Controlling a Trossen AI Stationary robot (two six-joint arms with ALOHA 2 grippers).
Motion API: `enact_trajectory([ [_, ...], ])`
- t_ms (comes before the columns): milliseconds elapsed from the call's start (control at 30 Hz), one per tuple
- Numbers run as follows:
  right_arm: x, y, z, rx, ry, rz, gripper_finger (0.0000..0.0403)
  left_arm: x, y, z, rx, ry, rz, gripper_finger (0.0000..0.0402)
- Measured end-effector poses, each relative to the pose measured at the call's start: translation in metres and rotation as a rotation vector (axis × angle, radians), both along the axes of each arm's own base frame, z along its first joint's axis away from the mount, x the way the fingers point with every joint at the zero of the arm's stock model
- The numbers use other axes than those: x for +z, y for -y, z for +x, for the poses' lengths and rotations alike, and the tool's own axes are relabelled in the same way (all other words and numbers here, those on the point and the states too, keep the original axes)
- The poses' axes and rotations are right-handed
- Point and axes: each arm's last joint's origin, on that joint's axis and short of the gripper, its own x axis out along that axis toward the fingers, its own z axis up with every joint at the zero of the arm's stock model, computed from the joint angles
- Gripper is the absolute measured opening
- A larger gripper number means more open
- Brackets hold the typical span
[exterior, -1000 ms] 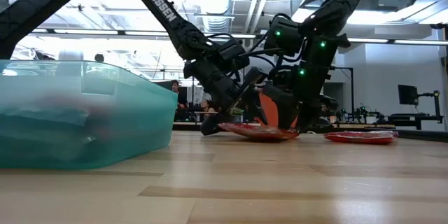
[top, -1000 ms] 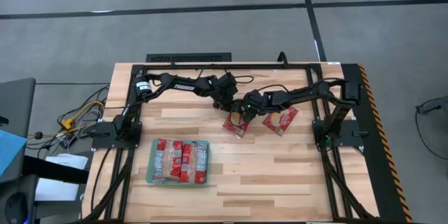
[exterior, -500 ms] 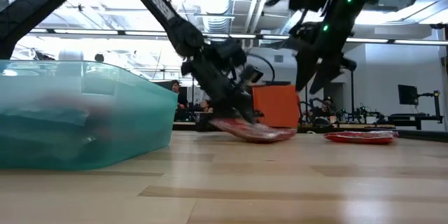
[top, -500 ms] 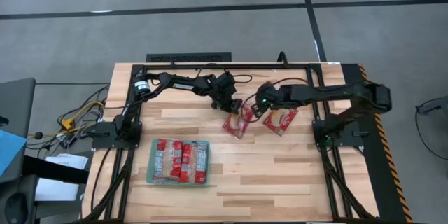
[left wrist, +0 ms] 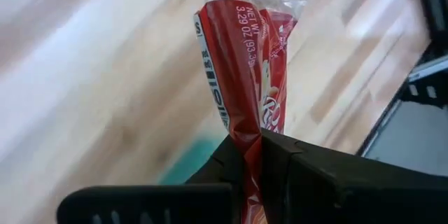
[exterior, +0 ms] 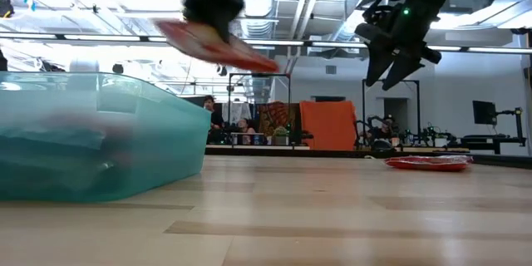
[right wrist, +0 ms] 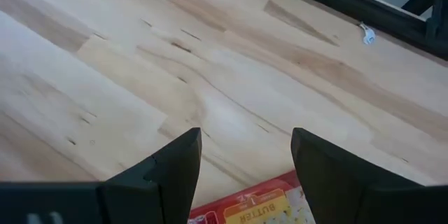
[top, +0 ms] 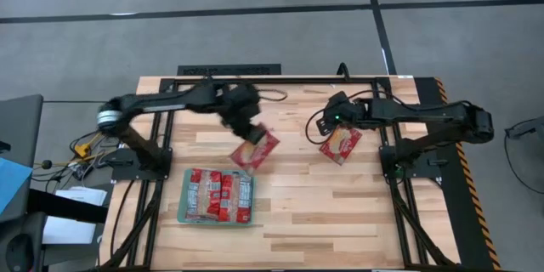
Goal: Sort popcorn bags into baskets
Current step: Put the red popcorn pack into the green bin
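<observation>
My left gripper is shut on one red popcorn bag and holds it in the air between the table's middle and the teal basket. In the low view the bag hangs high above the wood. The basket holds several red bags lying flat. Another red bag lies flat on the table at the right. My right gripper hovers open above that bag's left end, and the bag's edge shows between its fingers. My left gripper pinches the bag near its middle between its two fingers, which come from above. The foil is creased where the fingers close on it. The bag is lifted clear of the table and sticks out beyond the fingers, slanting.
The dark frame rails run along the table's far edge and both sides, with the arm bases on them. Bare wood lies to the right of the basket. People and equipment show in the room behind the table.
My left gripper has shut on the bag at the table's middle, lifted it clear and carried it up and toward the left, nearer the basket. My right gripper, open throughout, has drawn away from that bag, rising and going toward the right edge, over the other bag.
</observation>
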Motion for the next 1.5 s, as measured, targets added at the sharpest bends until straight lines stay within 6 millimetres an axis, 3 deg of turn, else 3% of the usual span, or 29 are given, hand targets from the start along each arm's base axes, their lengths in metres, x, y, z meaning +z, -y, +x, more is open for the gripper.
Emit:
enact_trajectory([
  [167,-0.003,0.000,0.003,0.003,-0.007,0.007,0.0249,0.007,0.049,-0.068,0.229,-0.010,-0.092,0.0001],
  [333,-0.004,0.001,0.004,0.004,-0.006,0.007,0.0249,-0.018,0.089,-0.134,0.546,0.063,-0.187,0.0001],
  [433,-0.004,0.001,0.004,0.006,-0.012,0.008,0.0249,-0.033,0.108,-0.162,0.605,0.110,-0.253,0.0001],
  [567,-0.004,0.001,0.004,0.005,-0.010,0.007,0.0249,-0.049,0.126,-0.185,0.601,0.122,-0.298,0.0001],
  [767,-0.004,0.001,0.004,-0.016,0.004,0.018,0.0249,-0.058,0.144,-0.196,0.558,0.088,-0.307,0.0000],
  [1333,-0.004,0.001,0.004,-0.024,0.009,0.022,0.0249,-0.082,0.168,-0.187,0.581,-0.047,-0.245,0.0013],
  [1500,-0.004,0.001,0.004,-0.024,0.007,0.022,0.0249,-0.083,0.168,-0.187,0.574,-0.066,-0.231,0.0054],
])
